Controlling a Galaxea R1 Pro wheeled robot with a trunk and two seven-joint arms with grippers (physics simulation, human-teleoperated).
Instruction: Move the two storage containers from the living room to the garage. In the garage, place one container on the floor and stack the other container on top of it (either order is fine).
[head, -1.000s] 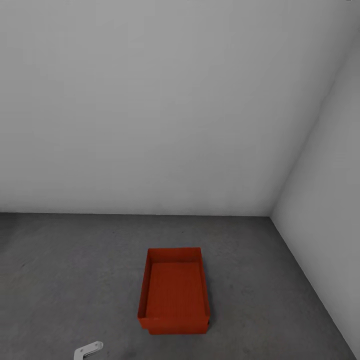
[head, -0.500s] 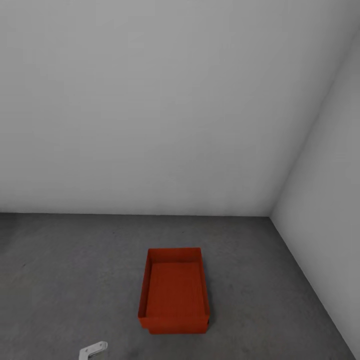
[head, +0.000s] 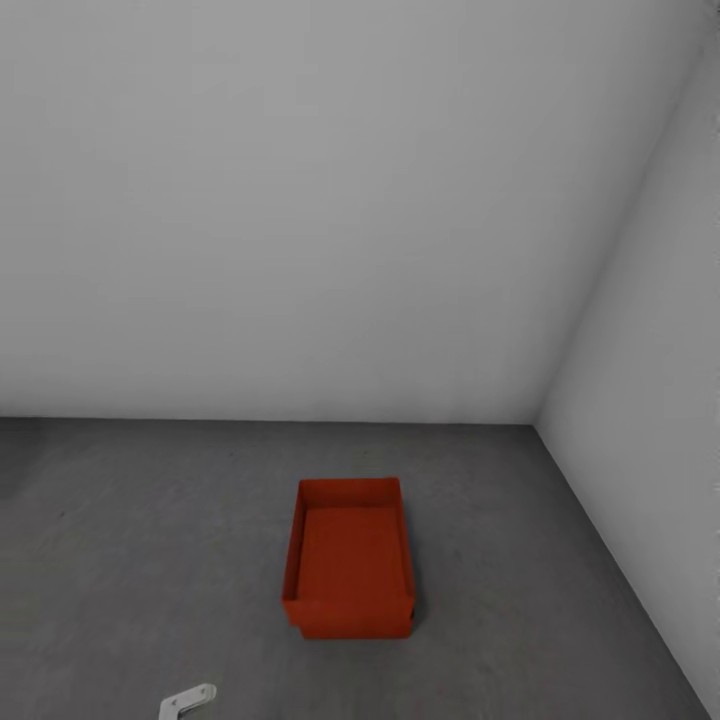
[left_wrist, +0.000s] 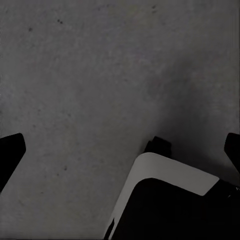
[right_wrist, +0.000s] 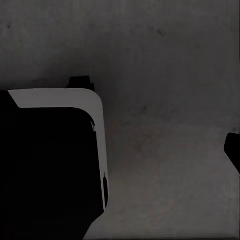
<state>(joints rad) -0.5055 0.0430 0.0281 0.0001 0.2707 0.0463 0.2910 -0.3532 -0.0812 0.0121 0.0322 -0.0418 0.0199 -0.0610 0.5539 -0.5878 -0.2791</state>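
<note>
Storage containers (head: 348, 560), red-orange, sit nested as one stack on the garage floor (head: 150, 540) near the back right corner. Left gripper (left_wrist: 120, 150) hangs wide open and empty; right gripper's opening I cannot tell. Bumping the stack could topple it.
</note>
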